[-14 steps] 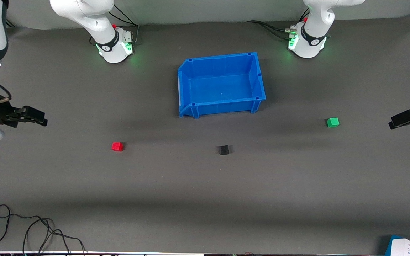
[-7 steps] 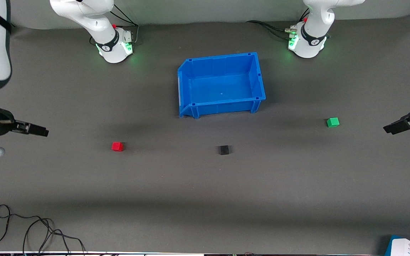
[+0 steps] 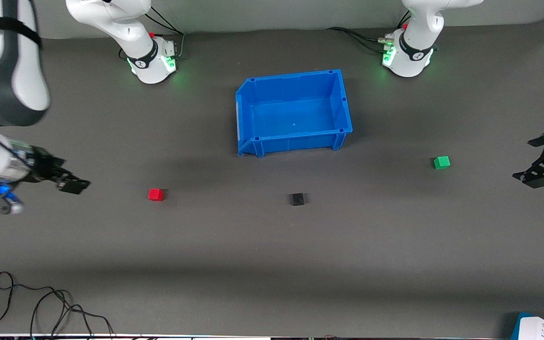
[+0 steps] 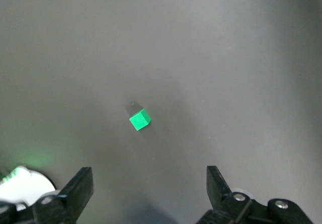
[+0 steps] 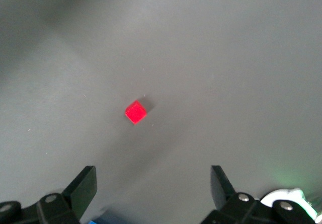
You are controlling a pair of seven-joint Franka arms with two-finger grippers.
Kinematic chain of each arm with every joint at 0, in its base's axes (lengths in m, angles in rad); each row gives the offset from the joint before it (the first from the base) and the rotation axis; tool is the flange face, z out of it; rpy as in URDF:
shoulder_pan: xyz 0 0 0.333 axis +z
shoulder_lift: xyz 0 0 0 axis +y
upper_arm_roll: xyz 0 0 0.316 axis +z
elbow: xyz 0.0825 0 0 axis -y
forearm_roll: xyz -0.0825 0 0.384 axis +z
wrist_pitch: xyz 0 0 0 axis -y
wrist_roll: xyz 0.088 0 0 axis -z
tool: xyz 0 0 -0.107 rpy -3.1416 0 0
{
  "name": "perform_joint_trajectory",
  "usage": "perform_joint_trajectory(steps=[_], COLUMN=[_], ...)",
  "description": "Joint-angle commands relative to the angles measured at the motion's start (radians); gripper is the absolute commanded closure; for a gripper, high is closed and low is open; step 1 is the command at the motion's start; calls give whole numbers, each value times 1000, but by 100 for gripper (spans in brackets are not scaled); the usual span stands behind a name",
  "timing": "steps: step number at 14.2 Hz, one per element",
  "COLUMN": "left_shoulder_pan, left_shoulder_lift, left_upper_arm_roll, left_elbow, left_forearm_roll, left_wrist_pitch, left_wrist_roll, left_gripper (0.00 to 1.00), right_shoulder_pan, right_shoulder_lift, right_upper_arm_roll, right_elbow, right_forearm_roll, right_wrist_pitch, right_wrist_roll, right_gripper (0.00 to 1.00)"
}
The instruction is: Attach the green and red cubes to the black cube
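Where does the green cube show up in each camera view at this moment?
Front view: green cube on the dark table mat, toward the left arm's end.
Left wrist view: green cube mid-picture, ahead of the open left gripper.
Right wrist view: not in it.
Shared landmark: the mat.

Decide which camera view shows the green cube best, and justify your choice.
The left wrist view: the green cube sits large and central, ahead of the open left gripper. The front view shows it small; the right wrist view misses it.
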Motion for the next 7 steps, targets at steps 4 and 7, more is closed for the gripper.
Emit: perform_joint_trajectory(steps=[4,7], left_shoulder_pan=[27,79], left_shoulder_lift=[-90,-191], left_upper_arm_roll=[0,-2], left_elbow=[-292,-499], left_forearm_roll=[-4,-7], left_wrist_pitch=[231,419], left_wrist_roll=[-302,-306], left_gripper=[0,0], right_shoulder_pan=[35,55], right_shoulder_lift=[58,46], right_upper_arm_roll=[-10,-10], right_elbow=[-123,-286], right_forearm_roll=[10,10], right_wrist_pitch=[138,308], right_wrist_roll=[381,470], right_gripper=[1,13])
